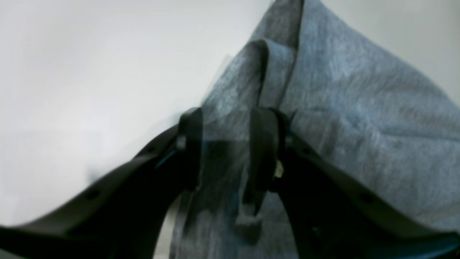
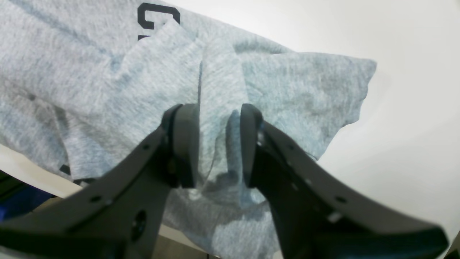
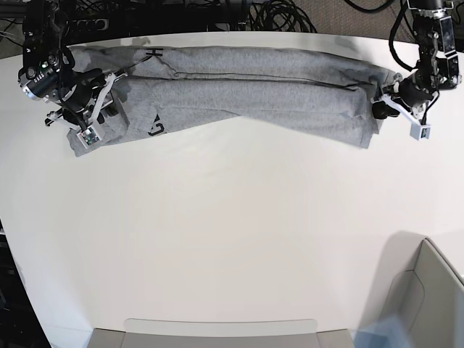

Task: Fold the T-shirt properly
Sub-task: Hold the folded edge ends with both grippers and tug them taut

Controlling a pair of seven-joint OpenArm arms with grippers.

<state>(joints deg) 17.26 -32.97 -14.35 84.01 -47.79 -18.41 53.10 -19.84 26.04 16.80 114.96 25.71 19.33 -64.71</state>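
Observation:
The heather-grey T-shirt is stretched in a long, bunched band across the far side of the white table. Black lettering shows near its left end. My left gripper is over the band's right end. In the left wrist view, grey fabric lies beyond the pads of the left gripper. My right gripper is over the left end. In the right wrist view, the right gripper is part open over a fold of the shirt, with a black letter above it.
A grey bin stands at the table's front right corner. A flat grey tray lies along the front edge. Dark cables lie behind the far edge. The table edge is near the right gripper.

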